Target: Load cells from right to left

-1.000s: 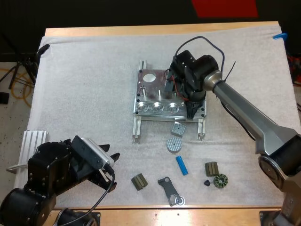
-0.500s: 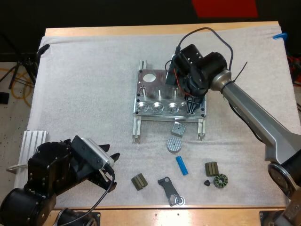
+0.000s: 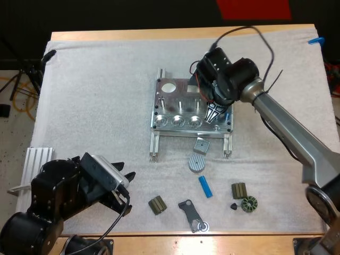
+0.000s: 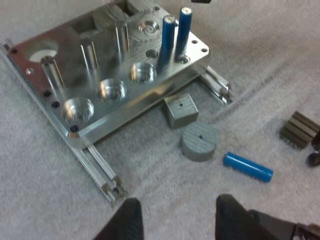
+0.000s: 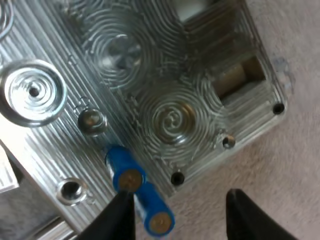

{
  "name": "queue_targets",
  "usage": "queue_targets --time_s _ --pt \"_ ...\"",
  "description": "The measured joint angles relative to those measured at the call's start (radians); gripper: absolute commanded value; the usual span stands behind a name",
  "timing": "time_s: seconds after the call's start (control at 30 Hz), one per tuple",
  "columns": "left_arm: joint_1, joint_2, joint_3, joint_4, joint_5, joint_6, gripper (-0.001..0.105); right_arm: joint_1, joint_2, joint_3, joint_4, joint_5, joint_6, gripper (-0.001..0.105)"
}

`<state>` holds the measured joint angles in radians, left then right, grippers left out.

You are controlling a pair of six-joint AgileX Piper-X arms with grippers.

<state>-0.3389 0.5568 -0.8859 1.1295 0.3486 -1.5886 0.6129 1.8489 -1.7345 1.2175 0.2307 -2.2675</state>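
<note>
Now: left gripper (image 3: 123, 183) at mat's (image 3: 95, 95) near edge, fingers apart, empty | loose blue cylinder (image 3: 205, 186) lying flat, long axis near-to-far, slightly slanted | fixture (image 3: 167, 106) beyond, two standing blue cylinders (image 4: 166, 42) upright at its right end | right gripper (image 3: 214, 113) just above them, fingers spread, released.

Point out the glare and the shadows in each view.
High view: the fixture throws white glints from its front recesses. Left wrist view: those recesses shine bright, and the loose blue cylinder casts a soft shadow on the mat. Right wrist view: the round recess flares white, while the fixture's rectangular pocket lies dark.
</note>
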Motion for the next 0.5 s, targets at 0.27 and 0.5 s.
queue_targets --time_s 0.27,0.5 --pt "0.0 0.0 0.0 -0.062 0.0 0.002 0.035 0.0 -0.133 0.0 0.171 -0.01 0.236 0.042" --pt "0.0 0.0 0.0 -0.085 0.0 0.002 0.035 -0.019 -0.221 0.0 0.296 -0.099 0.408 0.042"
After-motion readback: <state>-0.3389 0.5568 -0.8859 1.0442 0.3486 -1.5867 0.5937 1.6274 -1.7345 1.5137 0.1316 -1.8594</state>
